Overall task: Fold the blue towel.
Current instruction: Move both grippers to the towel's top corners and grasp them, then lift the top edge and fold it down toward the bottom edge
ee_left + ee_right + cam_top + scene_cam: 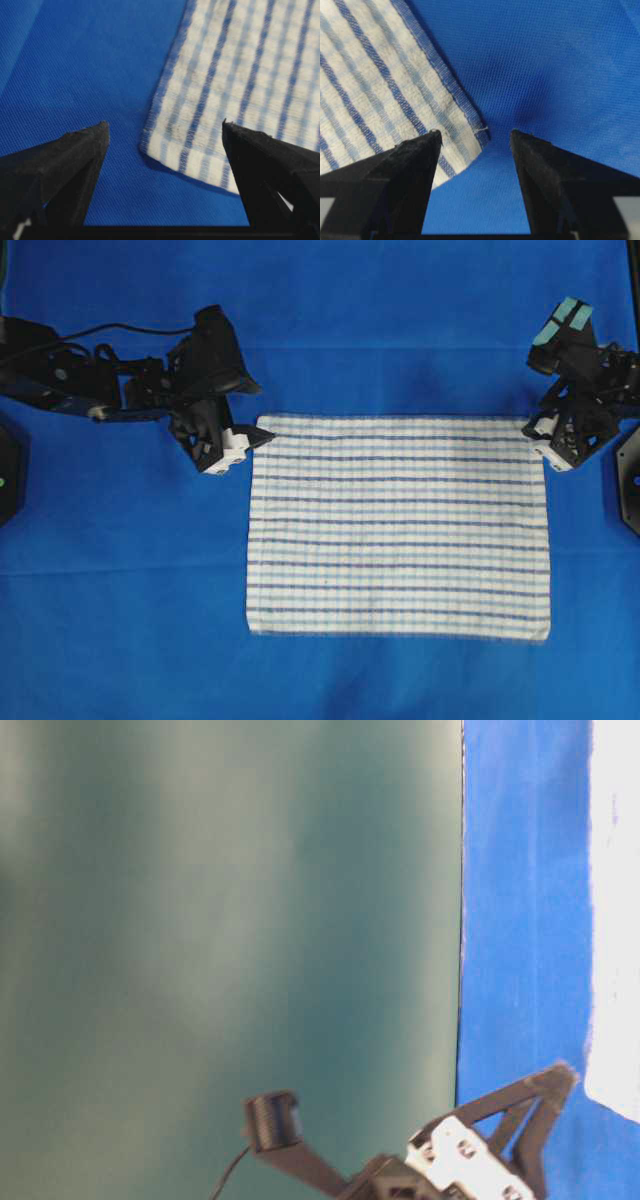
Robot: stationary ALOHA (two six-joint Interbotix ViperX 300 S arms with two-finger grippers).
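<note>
**At the far corners: both grippers set to pinch the towel**

On the blue table cover the blue towel lies flat and spread out, a white cloth with dark-blue stripes, its long edges running across the overhead view. The left gripper sits at the towel's far left corner and the right gripper at the far right corner. Both have their fingers spread apart and hold nothing.

From the left wrist view, the corner lies between the two fingertips, closer to the left-hand one. From the right wrist view, the corner also falls between the tips, partly under the left-hand one.

The step in hand looks like taking hold of both corners. To do it well, each gripper should probably get one fingertip under the hem so it pinches only the towel, not the cover beneath. Both ought to close together, so the edge lifts evenly and the fold stays square.
</note>
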